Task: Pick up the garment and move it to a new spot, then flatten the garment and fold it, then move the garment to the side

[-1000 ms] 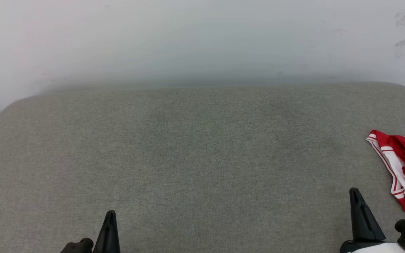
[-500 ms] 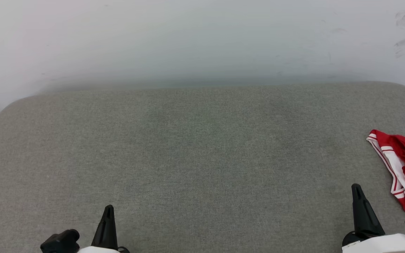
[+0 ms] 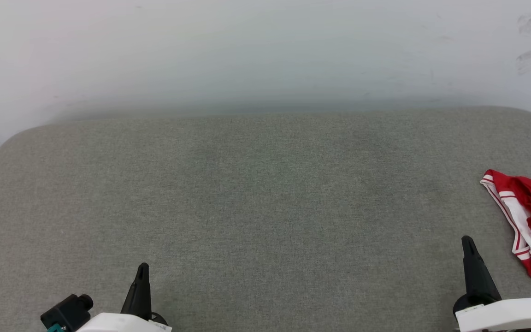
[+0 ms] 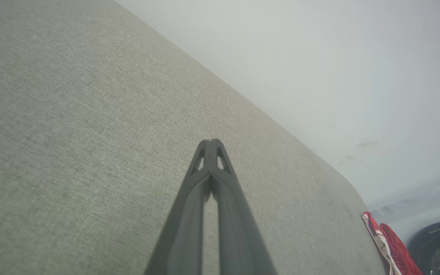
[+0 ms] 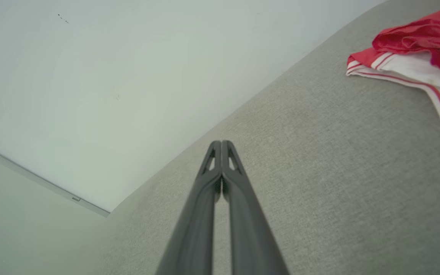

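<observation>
Grey fabric surface (image 3: 265, 207) meets a pale wall (image 3: 265, 46)

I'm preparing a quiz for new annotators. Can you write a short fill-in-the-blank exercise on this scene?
1. The crumpled red-and-white jersey garment lies on the grey fabric surface, toward the robot's ____ side.
2. The left end effector has its two dark fingers ____.
3. The right end effector holds ____.
Missing words: right; shut; nothing.
</observation>
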